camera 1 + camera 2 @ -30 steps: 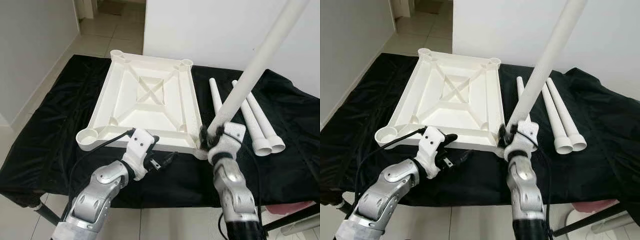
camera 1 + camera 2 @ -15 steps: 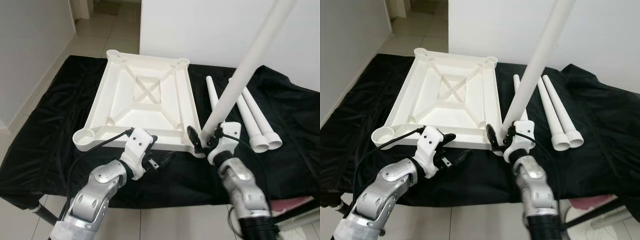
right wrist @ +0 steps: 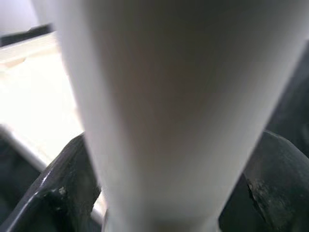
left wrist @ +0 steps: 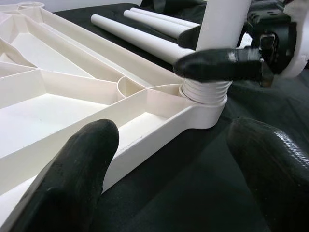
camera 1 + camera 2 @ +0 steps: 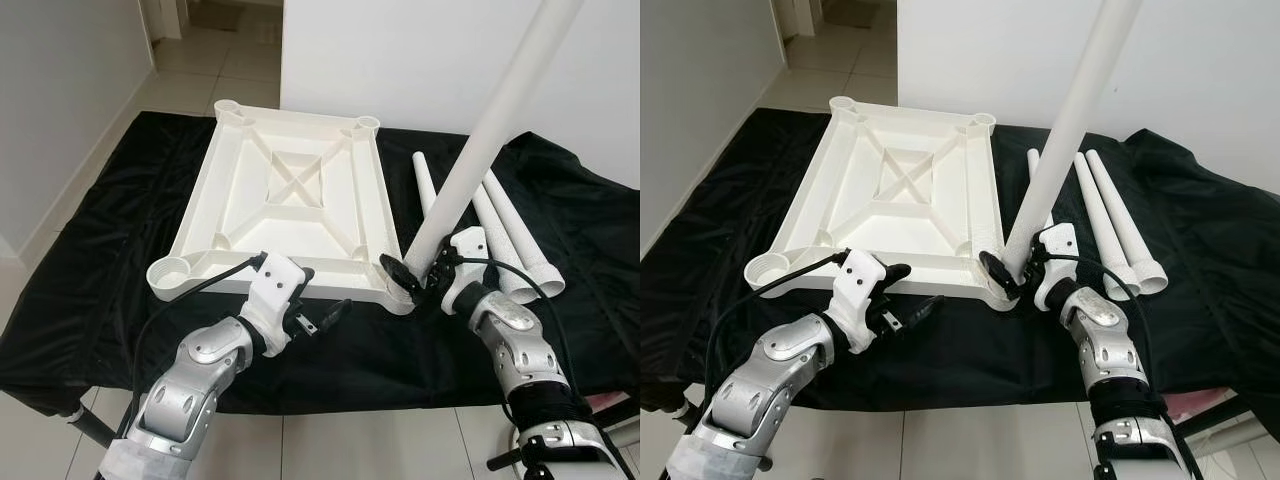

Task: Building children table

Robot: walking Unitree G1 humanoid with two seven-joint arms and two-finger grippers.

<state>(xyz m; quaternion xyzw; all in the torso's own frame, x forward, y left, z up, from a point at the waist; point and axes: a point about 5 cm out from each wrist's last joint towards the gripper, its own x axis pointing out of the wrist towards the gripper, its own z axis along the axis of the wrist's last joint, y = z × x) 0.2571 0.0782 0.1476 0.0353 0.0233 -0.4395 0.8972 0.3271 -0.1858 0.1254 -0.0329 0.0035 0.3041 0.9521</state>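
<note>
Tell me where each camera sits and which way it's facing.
Eye views: on the head, looking down at the upturned tabletop; both arms show.
Left wrist view: along the open left gripper toward the corner socket.
Right wrist view: close on the gripped leg.
Shared: that leg, held by the right gripper.

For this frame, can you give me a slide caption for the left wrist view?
Open left gripper faces the upturned white plastic tabletop while the right gripper seats a white tapered leg in its threaded corner socket.
</note>
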